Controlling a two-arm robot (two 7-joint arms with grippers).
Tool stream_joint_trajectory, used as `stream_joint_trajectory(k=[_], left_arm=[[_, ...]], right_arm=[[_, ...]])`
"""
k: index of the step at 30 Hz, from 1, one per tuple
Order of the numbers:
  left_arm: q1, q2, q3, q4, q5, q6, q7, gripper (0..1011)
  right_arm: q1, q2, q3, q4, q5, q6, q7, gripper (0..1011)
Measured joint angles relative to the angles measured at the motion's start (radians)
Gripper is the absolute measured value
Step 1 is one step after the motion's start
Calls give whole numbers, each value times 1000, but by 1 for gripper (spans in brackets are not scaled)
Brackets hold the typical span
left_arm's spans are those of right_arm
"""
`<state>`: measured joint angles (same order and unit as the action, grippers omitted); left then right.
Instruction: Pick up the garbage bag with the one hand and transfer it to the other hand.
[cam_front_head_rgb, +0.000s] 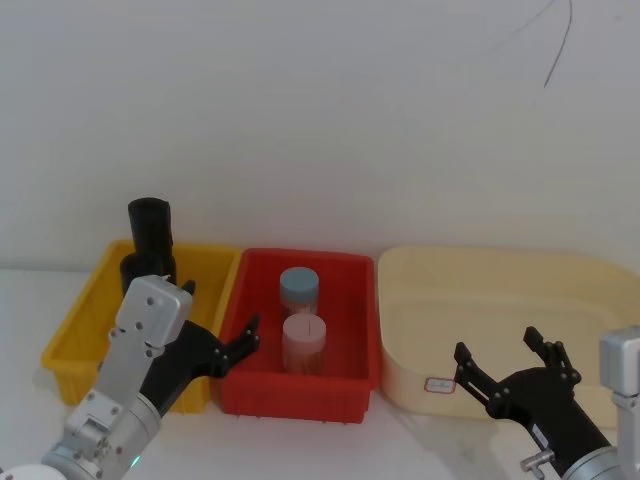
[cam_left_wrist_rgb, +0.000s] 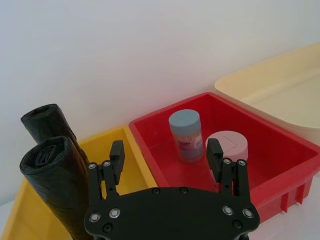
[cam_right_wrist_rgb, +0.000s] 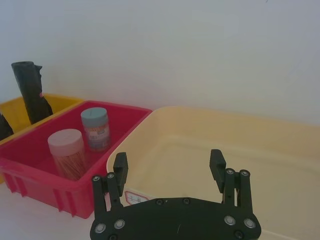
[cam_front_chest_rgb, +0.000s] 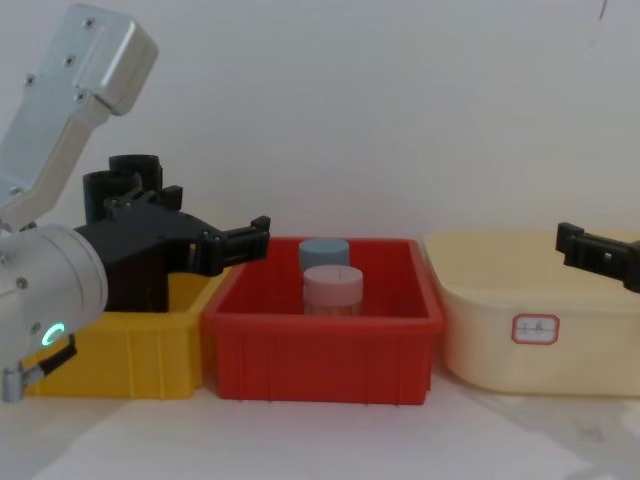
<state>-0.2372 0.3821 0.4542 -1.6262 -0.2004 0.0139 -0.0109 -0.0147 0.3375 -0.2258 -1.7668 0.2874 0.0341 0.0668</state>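
The garbage bag (cam_left_wrist_rgb: 55, 175) stands upright at the far end of the yellow bin (cam_front_head_rgb: 75, 330) on the left, with a 2nd roll (cam_left_wrist_rgb: 47, 122) like it just behind. The left claw (cam_left_wrist_rgb: 165, 150) is wide open and holds nothing. It hangs over the seam between the yellow bin and the red bin (cam_front_head_rgb: 300, 395), so the nearer roll sits just outside its left finger, not between the 2. To grasp well, the claw likely needs to shift left until that roll is centred. It should then close around the upper half without nudging the 2nd roll, leaving 1 end free for the handover. The right claw (cam_front_head_rgb: 500, 350) waits on the right over the near rim of the cream tub (cam_front_head_rgb: 420, 300), also spread open and empty. The rolls' lower halves are hidden by the bin wall and the left arm, so I cannot tell whether they touch each other. A label can be made out on the cream tub. The chest view cuts off the right claw at its edge.
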Motion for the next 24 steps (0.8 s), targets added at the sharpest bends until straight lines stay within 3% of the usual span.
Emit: stream_joint_trajectory(k=[17,24], left_arm=[[0,0,0,0,0,0,0,1001],[0,0,0,0,0,0,0,1001]], right_arm=[[0,0,0,0,-1,0,0,1001],[8,7,-8,2,-27,-1,1,1001]])
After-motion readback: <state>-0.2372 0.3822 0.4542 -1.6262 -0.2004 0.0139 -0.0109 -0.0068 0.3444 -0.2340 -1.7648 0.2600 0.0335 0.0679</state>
